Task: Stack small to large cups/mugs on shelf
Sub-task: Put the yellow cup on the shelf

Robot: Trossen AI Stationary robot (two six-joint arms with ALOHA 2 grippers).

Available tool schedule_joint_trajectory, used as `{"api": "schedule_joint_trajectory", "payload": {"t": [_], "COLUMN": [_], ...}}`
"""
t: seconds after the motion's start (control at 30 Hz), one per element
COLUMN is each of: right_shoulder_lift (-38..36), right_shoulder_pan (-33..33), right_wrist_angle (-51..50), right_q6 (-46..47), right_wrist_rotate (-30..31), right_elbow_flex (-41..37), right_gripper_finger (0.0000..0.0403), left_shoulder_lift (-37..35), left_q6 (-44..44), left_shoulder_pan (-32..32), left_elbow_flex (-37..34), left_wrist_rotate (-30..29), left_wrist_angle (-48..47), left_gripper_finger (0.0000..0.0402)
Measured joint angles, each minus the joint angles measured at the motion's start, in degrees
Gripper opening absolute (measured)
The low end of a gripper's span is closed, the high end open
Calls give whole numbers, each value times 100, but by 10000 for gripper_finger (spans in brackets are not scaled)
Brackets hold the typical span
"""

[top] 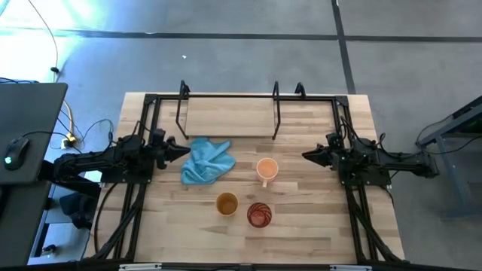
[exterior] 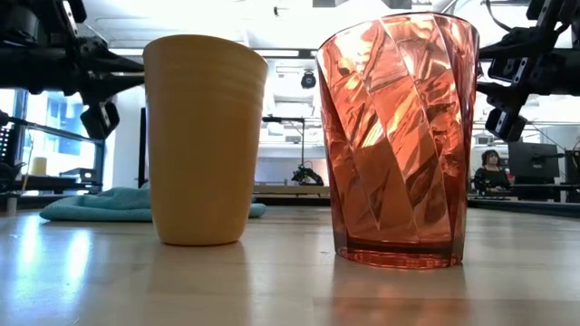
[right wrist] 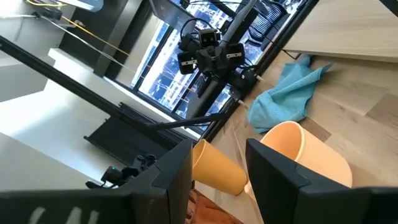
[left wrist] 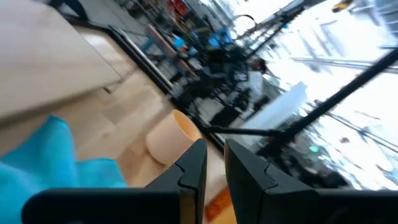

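Observation:
Three cups stand upright on their bases on the wooden table. The light orange mug (top: 266, 168) is near the middle, its pale handle toward the near edge. The mustard-yellow cup (top: 227, 203) and the red ribbed cup (top: 258, 214) stand side by side nearer the front. The black wire shelf (top: 276, 113) stands at the far edge. My left gripper (top: 184, 150) hovers at the table's left over the blue cloth's edge, its fingers close together (left wrist: 214, 155). My right gripper (top: 306, 156) hovers right of the mug, a little open (right wrist: 219, 163). Both are empty.
A crumpled light blue cloth (top: 207, 162) lies left of the orange mug, between it and my left gripper. Black arm-mount frames (top: 143, 135) run along both table sides. A dark desk with a mouse (top: 15, 150) stands beyond the left edge. A person (exterior: 492, 167) shows far behind.

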Motion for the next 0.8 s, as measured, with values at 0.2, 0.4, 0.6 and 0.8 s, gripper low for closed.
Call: {"api": "schedule_joint_trajectory", "payload": {"t": [0.2,0.4,0.6,0.8], "right_shoulder_lift": [2,2,2,2], "right_shoulder_pan": [0,0,0,0], "right_wrist_angle": [-142,-155,-186,-154], "right_q6": [-237,-302,-757,-969], "right_wrist_rotate": [22,193,439,700], "right_elbow_flex": [-1,0,-1,-1], "right_gripper_finger": [140,140,140,140], "left_shoulder_lift": [0,0,44,942], "left_q6": [-82,86,-223,385], "left_shoulder_pan": [-2,0,-8,-543], "left_elbow_flex": [0,0,150,925], "left_wrist_rotate": [464,563,1844,1880], "left_wrist_angle": [85,393,967,366], "left_gripper_finger": [46,46,46,46]}}
